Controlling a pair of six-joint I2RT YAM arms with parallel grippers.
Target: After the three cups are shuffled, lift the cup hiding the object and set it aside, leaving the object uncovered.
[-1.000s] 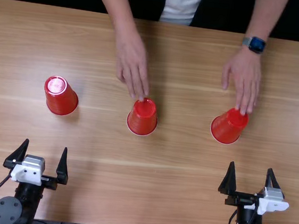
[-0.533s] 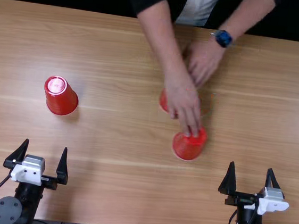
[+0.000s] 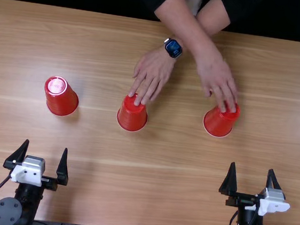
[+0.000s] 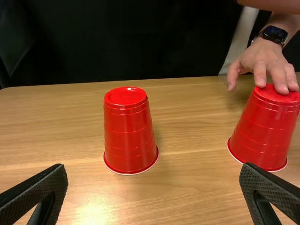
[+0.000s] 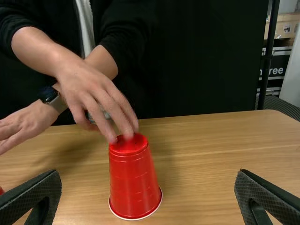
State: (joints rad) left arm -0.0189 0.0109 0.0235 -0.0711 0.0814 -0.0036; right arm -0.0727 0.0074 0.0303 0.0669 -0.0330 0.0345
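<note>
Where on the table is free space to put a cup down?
Free: the strip between the cups and the robot's left hand and right hand; also behind the left cup. Crowded: middle cup and right cup, under a person's hands.

A person's hand [image 3: 151, 79] tops the middle cup [image 3: 132, 116], another hand [image 3: 219, 87] the right cup [image 3: 218, 124]; we find the left cup [image 3: 61, 99] unobstructed, with open table [image 3: 145, 160] at six o'clock.

Left cup [image 3: 61, 96]: we see red plastic, upside down on its rim, well apart from the others.
Middle cup [image 3: 132, 113]: red, upside down; a watch-wearing hand [image 3: 151, 77] touches its base.
Right cup [image 3: 220, 120]: red, upside down; we see the other hand [image 3: 217, 82] touching its base.
</note>
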